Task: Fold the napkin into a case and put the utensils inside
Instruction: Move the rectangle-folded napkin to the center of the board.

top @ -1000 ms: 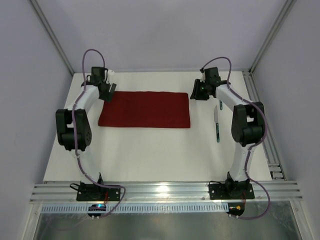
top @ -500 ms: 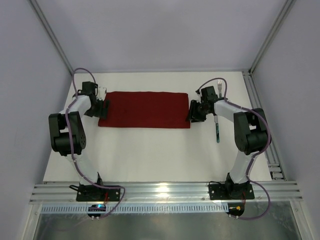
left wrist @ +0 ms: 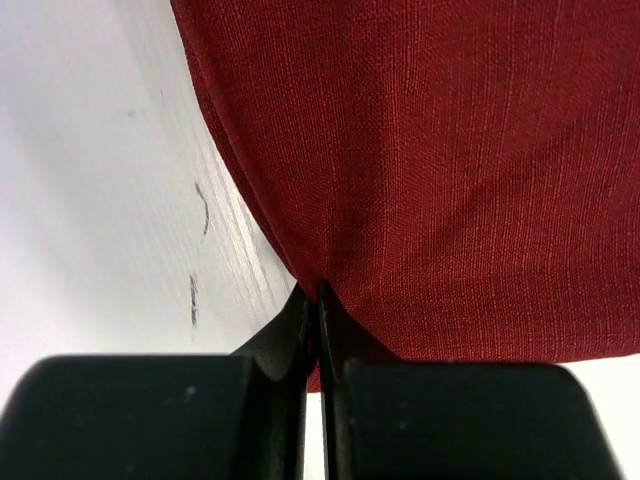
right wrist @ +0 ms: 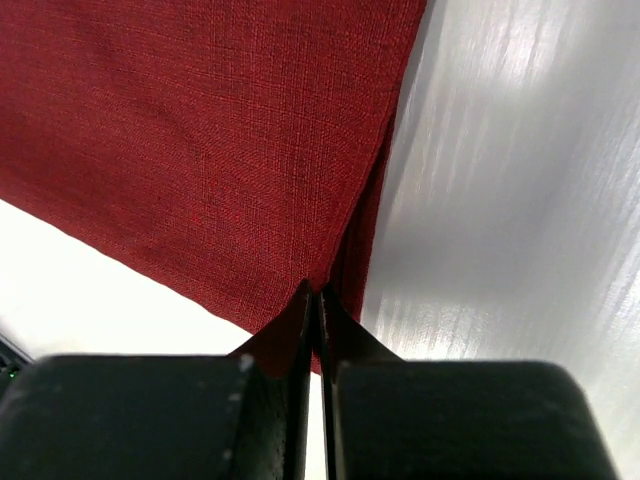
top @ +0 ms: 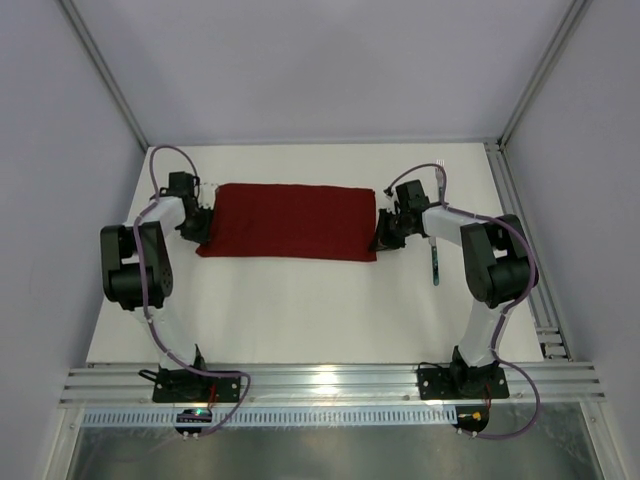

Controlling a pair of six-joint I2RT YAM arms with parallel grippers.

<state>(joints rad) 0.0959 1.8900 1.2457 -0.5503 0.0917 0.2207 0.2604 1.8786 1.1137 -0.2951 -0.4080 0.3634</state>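
The napkin point(top: 288, 220) is soft and limp; left tool point(left wrist: 318, 300) and right tool point(right wrist: 318, 295) pinch its short edges, seemingly both layers.

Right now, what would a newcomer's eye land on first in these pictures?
The dark red fabric napkin, a wide rectangle on the white table. The left gripper and right gripper each pinch one short end, shut. A teal-handled metal utensil lies right of it.

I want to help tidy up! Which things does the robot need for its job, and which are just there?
Needed: napkin, pinched by left claw and right claw; utensils.
Just there: metal rails; purple cables.
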